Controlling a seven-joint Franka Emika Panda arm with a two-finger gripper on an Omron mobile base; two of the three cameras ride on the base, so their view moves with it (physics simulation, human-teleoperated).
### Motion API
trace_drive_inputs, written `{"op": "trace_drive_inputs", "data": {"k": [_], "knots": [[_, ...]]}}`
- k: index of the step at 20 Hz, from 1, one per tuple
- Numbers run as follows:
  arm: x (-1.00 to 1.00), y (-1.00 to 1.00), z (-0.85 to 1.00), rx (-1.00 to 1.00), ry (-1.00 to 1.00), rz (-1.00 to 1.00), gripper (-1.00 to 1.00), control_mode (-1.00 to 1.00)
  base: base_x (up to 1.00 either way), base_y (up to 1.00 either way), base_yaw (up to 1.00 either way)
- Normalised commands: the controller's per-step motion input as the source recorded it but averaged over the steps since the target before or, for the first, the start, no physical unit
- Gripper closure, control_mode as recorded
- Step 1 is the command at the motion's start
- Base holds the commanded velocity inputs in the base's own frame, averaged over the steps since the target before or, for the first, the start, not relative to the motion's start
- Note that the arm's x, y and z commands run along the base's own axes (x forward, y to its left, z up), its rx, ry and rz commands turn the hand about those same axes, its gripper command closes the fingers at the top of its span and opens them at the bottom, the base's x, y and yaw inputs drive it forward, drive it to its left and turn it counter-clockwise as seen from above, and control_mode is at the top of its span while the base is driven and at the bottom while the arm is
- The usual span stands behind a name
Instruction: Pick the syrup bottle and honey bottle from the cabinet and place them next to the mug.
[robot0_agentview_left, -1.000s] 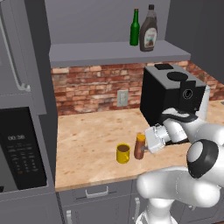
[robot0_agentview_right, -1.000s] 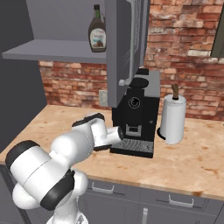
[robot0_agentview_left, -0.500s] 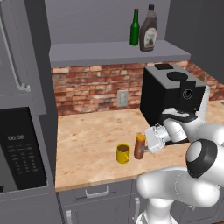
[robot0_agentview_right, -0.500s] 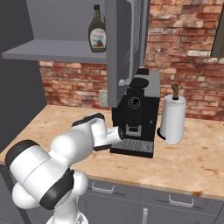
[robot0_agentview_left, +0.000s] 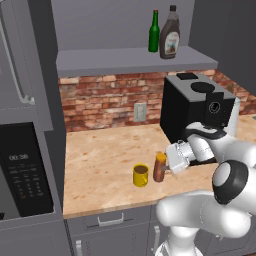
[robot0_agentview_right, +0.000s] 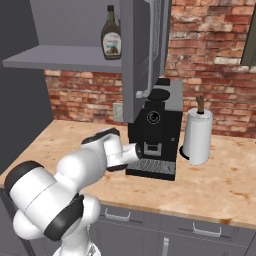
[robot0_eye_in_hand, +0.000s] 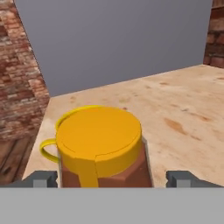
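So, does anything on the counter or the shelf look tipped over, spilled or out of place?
Nothing stands out. The honey bottle stands upright on the counter beside the mug, with no spill around them. The syrup bottle and the green bottle stand upright on the cabinet shelf.

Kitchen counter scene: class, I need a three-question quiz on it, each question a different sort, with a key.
1. True or false: the honey bottle stands on the counter beside the mug.
2. Which is on the cabinet shelf? A) syrup bottle B) mug C) paper towel roll
3. Fill in: in the hand view, the gripper fingers stand ____ on either side of the honey bottle.

Key: 1 true; 2 A; 3 open.
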Motion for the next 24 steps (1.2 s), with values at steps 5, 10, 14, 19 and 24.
{"op": "trace_drive_inputs", "data": {"k": [5,10,14,19,24], "knots": [[0.00,0.00,0.35,0.00,-0.06,0.00,-1.00,-1.00,0.00,0.00,0.00],[0.00,0.00,0.26,0.00,-0.06,0.00,-1.00,-1.00,0.00,0.00,0.00],[-0.10,0.00,0.31,0.00,-0.09,-0.03,-1.00,-1.00,0.00,0.00,0.00],[-0.18,0.00,0.42,0.00,-0.09,-0.08,-1.00,-1.00,0.00,0.00,0.00],[-0.28,0.00,0.32,0.01,-0.04,-0.27,-1.00,-1.00,0.00,0.00,0.00]]}}
